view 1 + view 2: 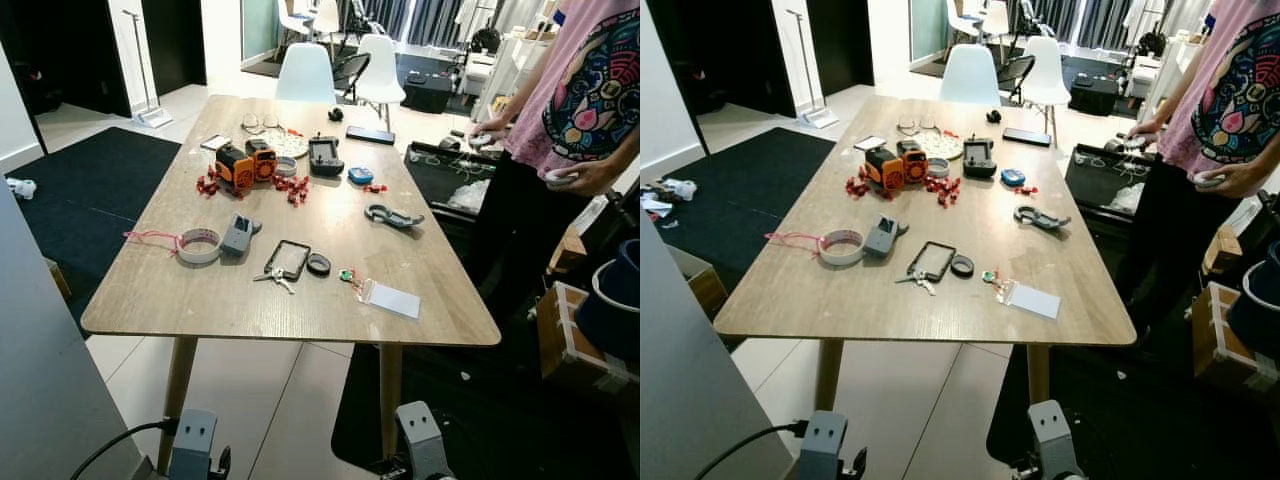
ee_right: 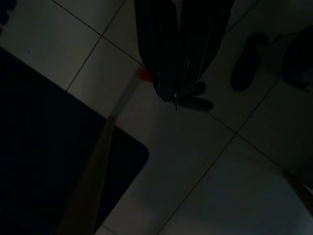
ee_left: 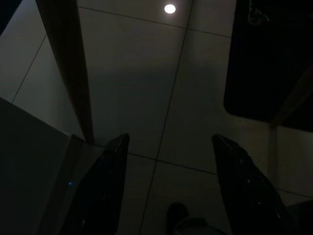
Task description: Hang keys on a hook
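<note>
A small bunch of silver keys [image 1: 274, 277] lies on the wooden table [image 1: 200, 310] near its front edge, touching a black rectangular ring [image 1: 288, 258]. A grey hook-shaped clip [image 1: 392, 215] rests further back to the right. Both arms hang low in front of the table. In the left wrist view my left gripper [image 3: 168, 181] is open over the tiled floor beside a table leg [image 3: 68, 73], with nothing between its fingers. My right gripper [image 2: 177, 95] points at the floor with its fingers [image 2: 156, 44] pressed together; a small metal glint shows at the tips.
The table also carries a tape roll [image 1: 199, 244], an orange device [image 1: 246, 163], red clips, a white tag [image 1: 392, 299] and a controller [image 1: 325, 155]. A person [image 1: 580, 110] stands at the table's right side. White chairs [image 1: 305, 72] stand behind. Black rugs lie on both sides.
</note>
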{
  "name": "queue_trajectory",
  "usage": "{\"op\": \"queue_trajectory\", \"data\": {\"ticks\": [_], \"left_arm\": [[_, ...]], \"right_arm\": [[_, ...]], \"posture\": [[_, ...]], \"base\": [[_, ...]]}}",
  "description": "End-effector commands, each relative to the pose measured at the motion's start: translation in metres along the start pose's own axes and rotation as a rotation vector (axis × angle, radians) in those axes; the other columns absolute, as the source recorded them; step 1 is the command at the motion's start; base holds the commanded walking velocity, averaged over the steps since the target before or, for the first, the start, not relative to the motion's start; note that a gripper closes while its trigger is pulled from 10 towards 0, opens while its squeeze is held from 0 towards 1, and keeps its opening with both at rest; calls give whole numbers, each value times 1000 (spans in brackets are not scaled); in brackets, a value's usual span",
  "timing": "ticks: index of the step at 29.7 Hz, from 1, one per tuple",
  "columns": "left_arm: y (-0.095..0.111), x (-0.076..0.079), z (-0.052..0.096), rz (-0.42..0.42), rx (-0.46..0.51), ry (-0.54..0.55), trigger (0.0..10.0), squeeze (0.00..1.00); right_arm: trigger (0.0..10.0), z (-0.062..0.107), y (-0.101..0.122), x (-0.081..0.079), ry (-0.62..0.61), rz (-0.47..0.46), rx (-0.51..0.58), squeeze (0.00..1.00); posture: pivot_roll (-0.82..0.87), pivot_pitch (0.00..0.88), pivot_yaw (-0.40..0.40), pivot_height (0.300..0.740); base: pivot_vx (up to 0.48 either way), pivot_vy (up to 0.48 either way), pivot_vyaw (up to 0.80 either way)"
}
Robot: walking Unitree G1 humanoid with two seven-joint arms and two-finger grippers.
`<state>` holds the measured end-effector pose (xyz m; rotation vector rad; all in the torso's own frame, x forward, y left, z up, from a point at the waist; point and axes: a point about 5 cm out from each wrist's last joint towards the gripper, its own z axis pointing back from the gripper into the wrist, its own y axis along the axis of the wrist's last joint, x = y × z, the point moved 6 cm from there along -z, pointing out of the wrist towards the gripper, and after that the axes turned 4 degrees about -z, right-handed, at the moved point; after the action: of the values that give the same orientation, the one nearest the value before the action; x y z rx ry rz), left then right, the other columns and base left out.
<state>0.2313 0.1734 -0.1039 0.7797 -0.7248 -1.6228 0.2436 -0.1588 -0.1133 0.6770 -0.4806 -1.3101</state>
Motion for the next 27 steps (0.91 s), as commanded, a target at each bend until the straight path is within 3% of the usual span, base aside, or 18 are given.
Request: {"op": "queue_trajectory", "data": {"ticks": [1,9,12,17,24,27], "left_arm": [[1,5,0,-9,6,-17,10000,0],[9,-5,1,-49,54,-20,10000,0],[7,-11,2,-67,49,9,10000,0],[-1,-28,5,-24,15,106,10000,0],[0,-18,3,-25,20,43,10000,0],[2,-17,3,-24,24,41,10000,0]], "right_arm": [[10000,0,4,6,-20,-7,14,0],[10000,2,-5,9,-49,11,-11,0],[10000,4,-6,17,-96,-37,-5,0],[10000,10,-12,36,-193,-186,8,0],[10000,10,-21,28,-160,-161,-19,0],[10000,10,-23,24,-145,-135,-26,0]], "posture": [[63,0,-63,740],[72,0,-39,740],[72,3,-34,740],[67,9,-26,740],[63,31,-14,740],[63,39,-16,740]], "base": [[0,0,0],[0,0,0],[0,0,0],[0,0,0],[0,0,0],[0,0,800]]}}
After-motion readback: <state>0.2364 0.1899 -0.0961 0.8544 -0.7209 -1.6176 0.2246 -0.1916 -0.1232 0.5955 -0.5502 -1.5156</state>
